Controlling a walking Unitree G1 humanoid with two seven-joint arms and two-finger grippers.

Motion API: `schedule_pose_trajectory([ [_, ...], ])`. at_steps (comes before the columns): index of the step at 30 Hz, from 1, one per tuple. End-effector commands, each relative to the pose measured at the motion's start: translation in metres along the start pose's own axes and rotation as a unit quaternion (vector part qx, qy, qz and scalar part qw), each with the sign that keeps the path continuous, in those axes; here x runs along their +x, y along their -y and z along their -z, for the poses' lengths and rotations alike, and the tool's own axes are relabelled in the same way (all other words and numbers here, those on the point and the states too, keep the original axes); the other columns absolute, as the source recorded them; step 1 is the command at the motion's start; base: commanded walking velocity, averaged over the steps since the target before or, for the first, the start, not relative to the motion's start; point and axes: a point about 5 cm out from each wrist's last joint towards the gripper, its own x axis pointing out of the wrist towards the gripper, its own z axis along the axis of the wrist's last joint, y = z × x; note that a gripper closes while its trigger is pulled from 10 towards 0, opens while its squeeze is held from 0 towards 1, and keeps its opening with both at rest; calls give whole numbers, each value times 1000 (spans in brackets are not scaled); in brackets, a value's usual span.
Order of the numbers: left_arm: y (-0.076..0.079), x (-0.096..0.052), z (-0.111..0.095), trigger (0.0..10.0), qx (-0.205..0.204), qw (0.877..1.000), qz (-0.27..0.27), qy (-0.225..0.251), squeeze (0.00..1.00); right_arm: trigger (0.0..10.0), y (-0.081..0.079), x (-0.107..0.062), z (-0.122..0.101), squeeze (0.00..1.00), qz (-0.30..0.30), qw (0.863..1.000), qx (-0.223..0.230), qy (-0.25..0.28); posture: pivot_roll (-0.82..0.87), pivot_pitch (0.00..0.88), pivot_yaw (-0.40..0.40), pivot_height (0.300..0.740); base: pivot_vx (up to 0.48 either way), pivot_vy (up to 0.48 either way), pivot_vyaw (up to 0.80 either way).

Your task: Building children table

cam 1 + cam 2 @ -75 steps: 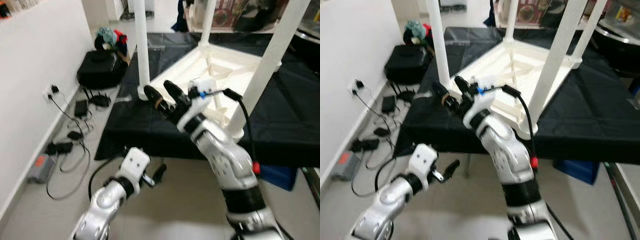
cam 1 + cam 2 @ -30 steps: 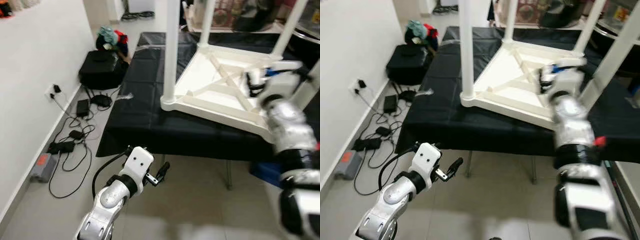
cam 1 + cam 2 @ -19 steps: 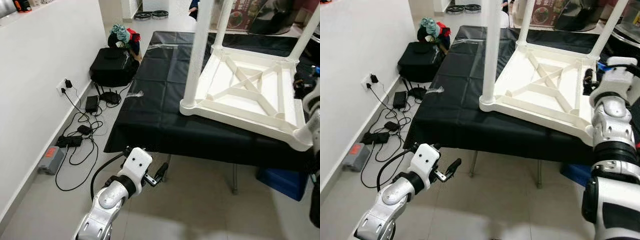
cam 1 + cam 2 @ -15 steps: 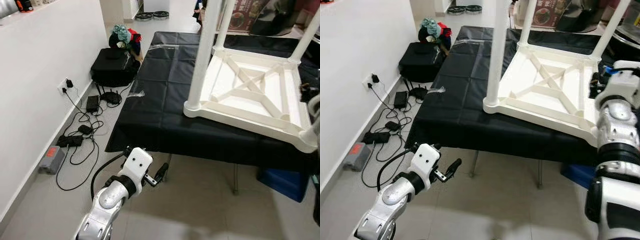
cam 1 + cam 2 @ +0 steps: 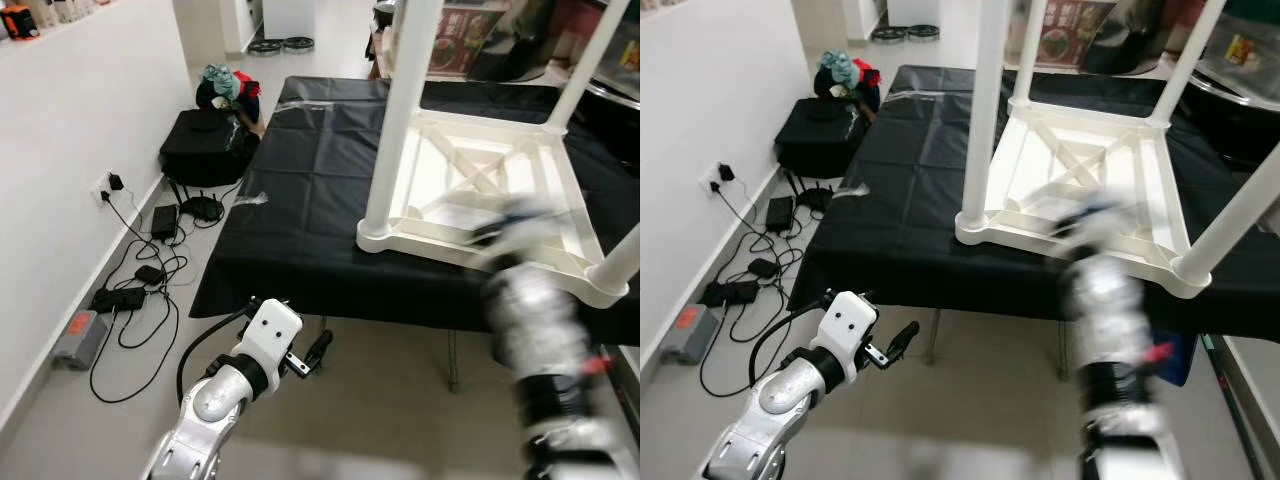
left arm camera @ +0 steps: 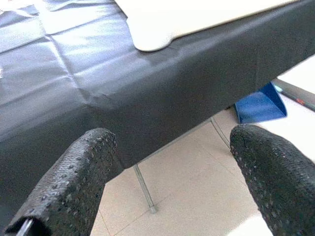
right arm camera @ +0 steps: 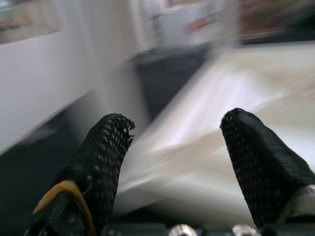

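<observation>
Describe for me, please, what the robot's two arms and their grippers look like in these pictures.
Both arms are glossy silver with black joint bands. The left arm ends in a white, boxy wrist block with a black cable looping from it. The right arm, motion-blurred, carries a small red tab. Each gripper's fingers are black and mesh-textured; the right gripper has a yellow band on one finger.

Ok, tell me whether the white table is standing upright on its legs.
No: the white table lies upside down on the black cloth, its legs pointing upward.

children's table [image 5: 480, 200] | white plastic | upside down, legs up | on black-covered table [image 5: 310, 190]
</observation>
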Motion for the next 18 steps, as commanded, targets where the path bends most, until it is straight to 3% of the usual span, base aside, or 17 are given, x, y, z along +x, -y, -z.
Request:
schedule_pose_trajectory([
  [1, -3, -4, 8, 10000, 4, 1000, -5, -17, 0, 10000, 0, 2, -21, 0, -6, 999, 0, 38, 90, 41, -19, 740, 0, 0, 0],
  [2, -3, -4, 7, 10000, 5, 1000, -5, -16, 0, 10000, -8, -1, -19, 0, -16, 999, 8, 37, 87, 45, -16, 740, 0, 0, 0],
  [4, -3, -4, 7, 10000, 5, 1000, -5, -16, 0, 10000, -8, -1, -19, 0, -16, 999, 8, 37, 87, 45, -16, 740, 0, 0, 0],
  [7, -3, -4, 7, 10000, 2, 1000, -4, -15, 0, 10000, -34, -31, 20, 0, -29, 999, -20, -17, 80, 47, -17, 740, 192, -255, 0],
  [9, -2, -4, 7, 10000, 1, 1000, -3, -14, 0, 10000, -37, -38, 27, 0, -23, 999, -33, -29, 82, 50, -17, 740, 289, -382, 0],
  [15, -2, -4, 8, 10000, -3, 1000, -3, -15, 0, 10000, -33, -43, 22, 0, 3, 998, -50, -30, 82, 49, -20, 740, 317, -357, 0],
  [18, -5, -3, 9, 10000, -11, 1000, -18, -16, 0, 10000, -32, -37, 11, 0, 12, 998, -53, -15, 83, 51, -21, 740, 100, 0, 0],
])
